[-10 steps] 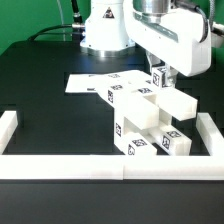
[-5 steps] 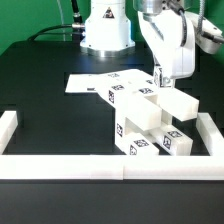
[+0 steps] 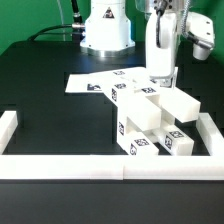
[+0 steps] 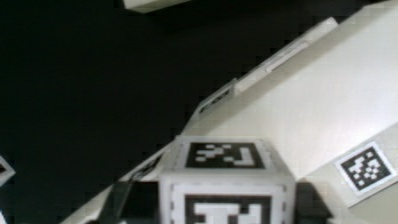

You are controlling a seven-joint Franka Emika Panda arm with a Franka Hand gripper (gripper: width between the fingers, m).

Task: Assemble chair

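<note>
Overhead, fingers (image 3: 160, 70) clamp a tagged chair piece (image 4: 222, 185) just above the chair (image 3: 150, 115), open table (image 3: 50, 100) alongside.

Blocky white tagged chair (image 3: 150, 122), partly assembled, tipped over

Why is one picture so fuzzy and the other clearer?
Wrist view: very close up, so the tagged block and the white slab behind it look soft and blurred. Exterior view: sharper, but the white chair parts wash out bright against the black table, hiding surface detail.
</note>
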